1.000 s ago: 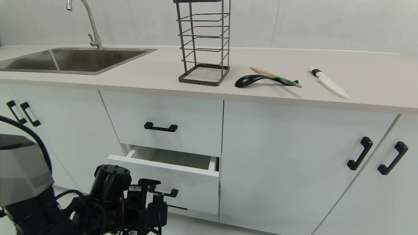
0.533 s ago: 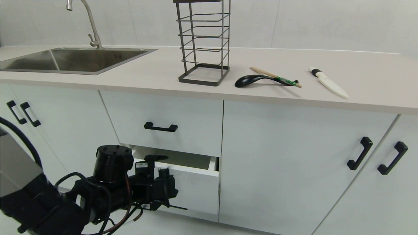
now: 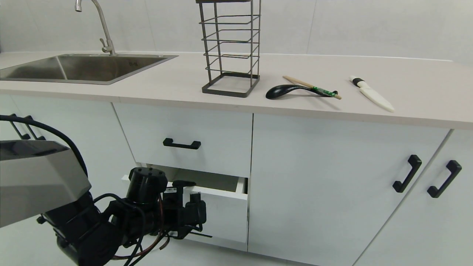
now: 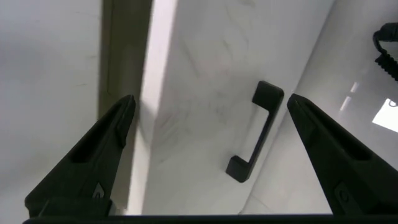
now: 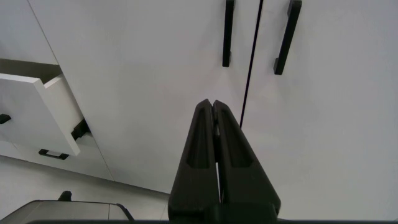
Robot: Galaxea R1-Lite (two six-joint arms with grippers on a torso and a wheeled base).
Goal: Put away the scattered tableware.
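Black spoon (image 3: 284, 90) lies on the counter (image 3: 166, 85), well above the wide-open left pincer (image 4: 210, 106).

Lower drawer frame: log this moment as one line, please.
left gripper open, facing handle of part-open lower drawer | right gripper shut, empty | spoon, chopsticks, knife on counter
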